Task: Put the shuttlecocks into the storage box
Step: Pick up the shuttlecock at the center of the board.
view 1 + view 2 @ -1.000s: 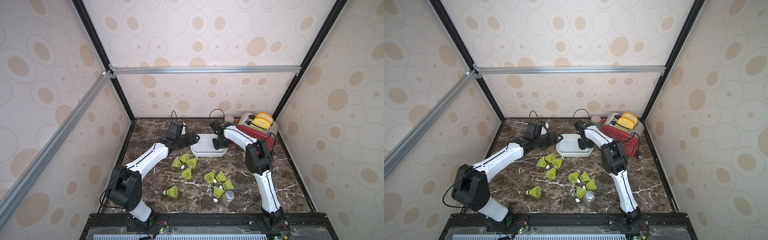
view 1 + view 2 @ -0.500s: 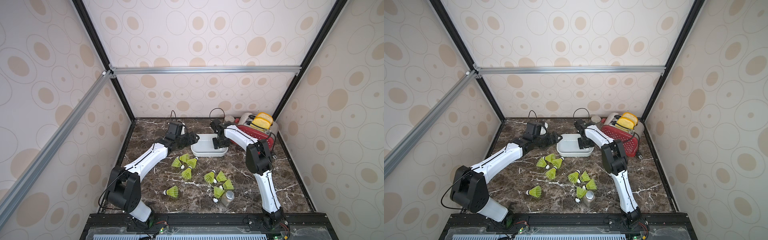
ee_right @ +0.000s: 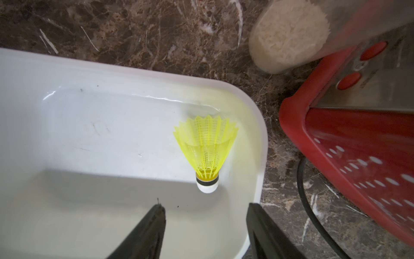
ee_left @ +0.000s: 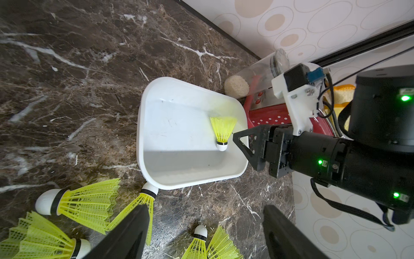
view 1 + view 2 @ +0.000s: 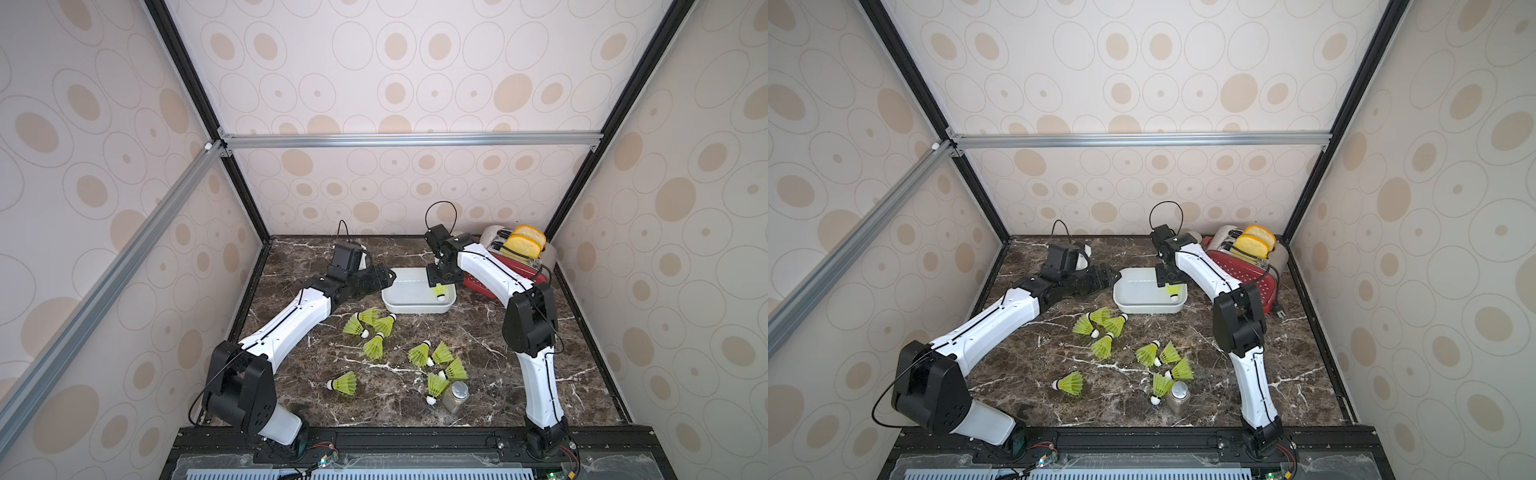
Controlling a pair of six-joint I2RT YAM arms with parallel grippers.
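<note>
One shuttlecock (image 3: 207,148) is seen inside the white box (image 3: 89,74), perhaps not yet settled — the right gripper (image 3: 206,207) hangs open above it, the left gripper (image 4: 205,213) open beside the box. Its skirt could be snagged on withdrawal — or the box dragged

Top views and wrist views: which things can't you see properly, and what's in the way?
- Jar by the toaster: right arm mostly hides it in both top views; blurred and cropped in the right wrist view.
- Toaster: cut off by the right wrist view's edge.
- Left gripper: only its fingertips enter the left wrist view.
- Shaker: too small in both top views to tell its contents.
</note>
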